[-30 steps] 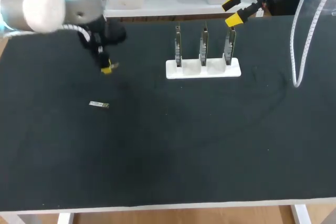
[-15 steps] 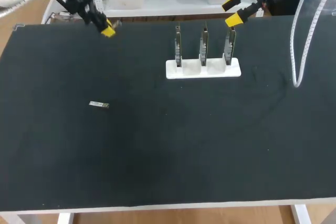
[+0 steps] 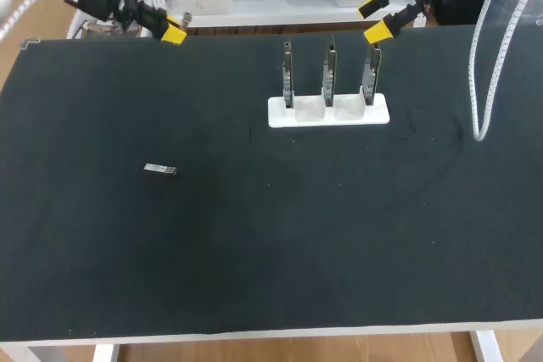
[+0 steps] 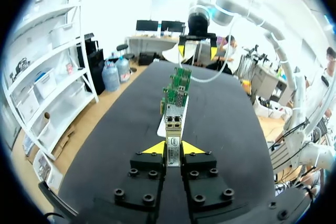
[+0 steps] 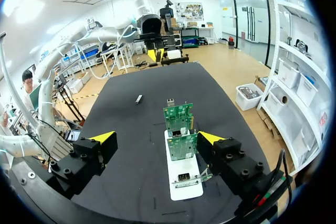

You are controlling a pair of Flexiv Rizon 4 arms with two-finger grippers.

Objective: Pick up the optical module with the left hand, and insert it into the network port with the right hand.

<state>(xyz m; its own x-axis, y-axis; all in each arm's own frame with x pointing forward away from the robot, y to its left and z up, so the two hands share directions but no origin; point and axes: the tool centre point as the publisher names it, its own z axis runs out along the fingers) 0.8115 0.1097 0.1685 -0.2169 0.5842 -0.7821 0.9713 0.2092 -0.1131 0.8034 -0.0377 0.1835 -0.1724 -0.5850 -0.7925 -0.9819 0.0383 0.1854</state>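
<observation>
The left gripper (image 4: 172, 149) clamps the optical module (image 4: 173, 139) between its yellow tips, held clear of the table (image 3: 271, 243) at its far left corner, likely for a handover. The module's long axis runs across the fingers, not toward the circuit boards (image 4: 177, 85) (on a white stand (image 3: 329, 113)). The right gripper (image 5: 156, 139) hangs wide open by them.

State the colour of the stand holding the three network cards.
The stand is white, clearest in the head view.
</observation>
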